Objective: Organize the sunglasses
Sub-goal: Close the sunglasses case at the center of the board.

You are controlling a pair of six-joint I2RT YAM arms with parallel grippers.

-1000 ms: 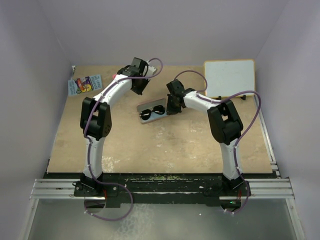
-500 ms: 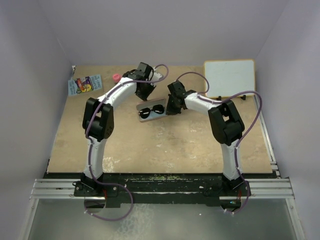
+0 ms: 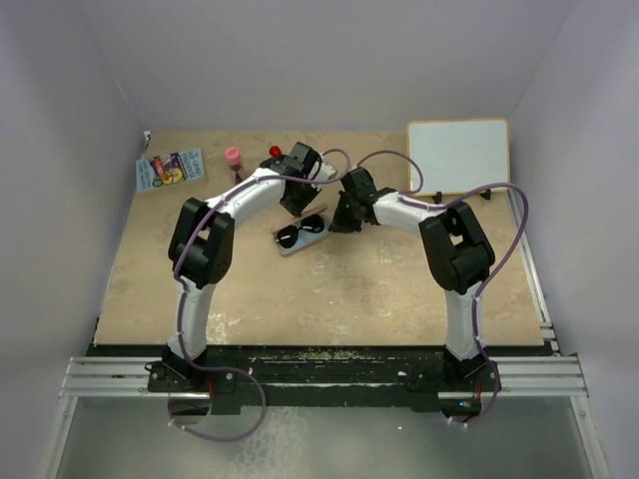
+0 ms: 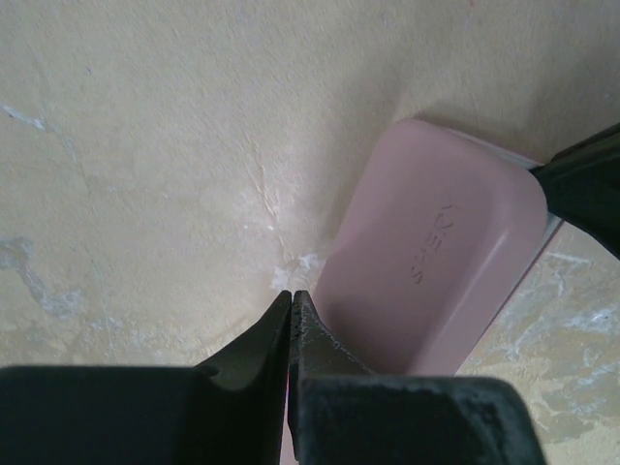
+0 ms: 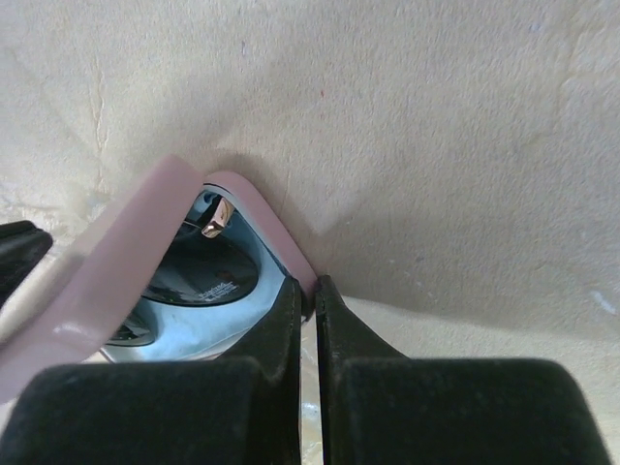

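The sunglasses (image 3: 302, 233) lie in the open pink case (image 4: 436, 262). The left fingers (image 4: 254, 344) are pressed together beside its lid. The right fingers (image 5: 276, 325) are pressed together at its rim.

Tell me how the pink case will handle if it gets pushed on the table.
The pink case looks like a smooth, rigid shell, so it would probably slide rather than flex. Its lid stands partly raised over the sunglasses, so a push there likely swings it shut. It seems thin-walled, so probably light and apt to skid.
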